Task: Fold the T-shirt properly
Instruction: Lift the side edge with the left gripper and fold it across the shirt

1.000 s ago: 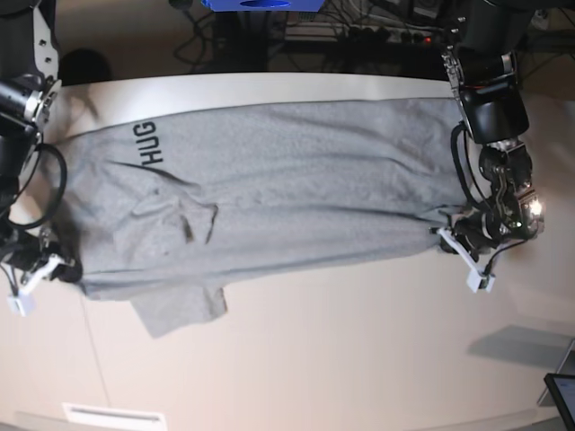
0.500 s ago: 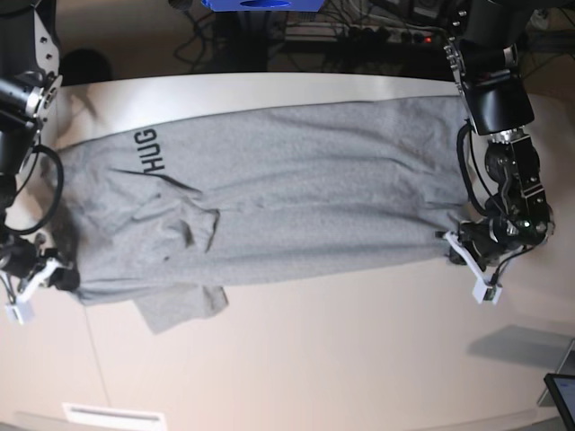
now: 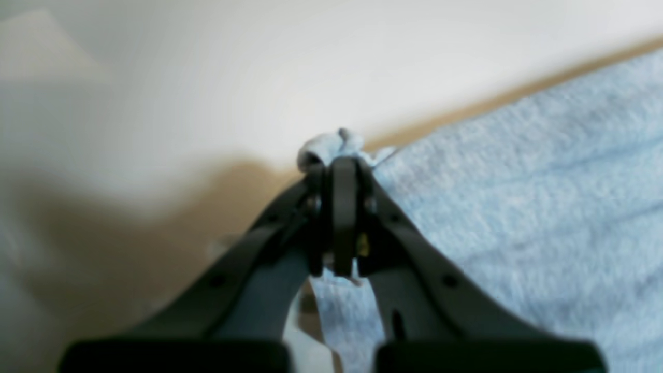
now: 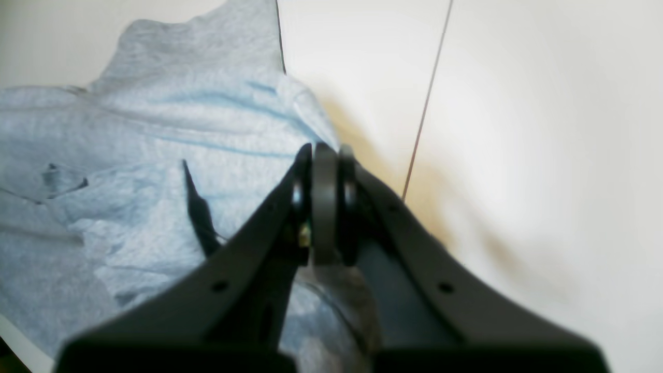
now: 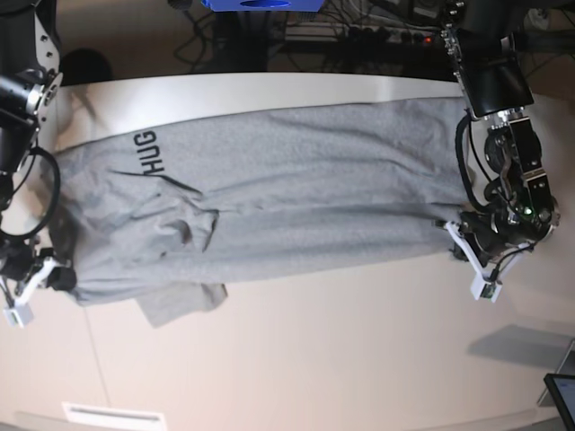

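The heather-grey T-shirt [image 5: 287, 193] lies spread lengthwise across the white table [image 5: 341, 359], with black "HUG" lettering [image 5: 148, 154] near its left end and a sleeve [image 5: 180, 303] sticking out toward the near edge. My left gripper [image 5: 460, 241] is at the shirt's right near corner. In the left wrist view it [image 3: 339, 166] is shut on a small bunch of the grey cloth [image 3: 518, 207]. My right gripper [image 5: 56, 275] is at the left near corner. In the right wrist view it [image 4: 318, 155] is shut, with the shirt's [image 4: 155, 129] edge running under and between its fingers.
A blue object [image 5: 256, 4] and cables lie beyond the table's far edge. A dark screen corner [image 5: 561, 395] shows at the lower right. A white strip [image 5: 112, 416] sits at the near left. A seam line [image 4: 424, 114] crosses the tabletop by the right gripper.
Both grippers have risen a little, still shut on the shirt's corners. The shirt has shifted slightly with them and lies a bit more stretched.
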{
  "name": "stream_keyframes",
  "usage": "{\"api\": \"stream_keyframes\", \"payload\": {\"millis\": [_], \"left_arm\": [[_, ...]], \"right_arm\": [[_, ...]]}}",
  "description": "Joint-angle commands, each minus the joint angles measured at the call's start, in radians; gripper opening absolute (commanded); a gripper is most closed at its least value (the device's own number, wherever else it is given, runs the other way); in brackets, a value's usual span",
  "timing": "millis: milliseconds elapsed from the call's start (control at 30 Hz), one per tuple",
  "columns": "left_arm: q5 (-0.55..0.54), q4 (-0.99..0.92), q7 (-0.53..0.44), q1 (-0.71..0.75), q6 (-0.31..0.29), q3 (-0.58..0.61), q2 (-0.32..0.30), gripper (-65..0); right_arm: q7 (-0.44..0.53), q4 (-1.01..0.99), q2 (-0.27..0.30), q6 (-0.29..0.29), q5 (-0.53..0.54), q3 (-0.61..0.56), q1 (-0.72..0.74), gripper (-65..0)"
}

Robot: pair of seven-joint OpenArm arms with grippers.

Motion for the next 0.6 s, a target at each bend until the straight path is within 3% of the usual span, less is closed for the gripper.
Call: {"api": "stream_keyframes", "payload": {"millis": [0,567], "left_arm": [[0.004,0.039,-0.002,-0.016,0.003,-0.006,-0.018,-65.0],[0.003,0.22,0.018,0.127,0.001,-0.006,-0.019,-65.0]], "right_arm": [[0.014,0.029,0.024,0.002,0.012,0.011,0.03,-65.0],[-0.092,0.207,0.02,0.002,0.012,0.149,-0.087,-65.0]]}}
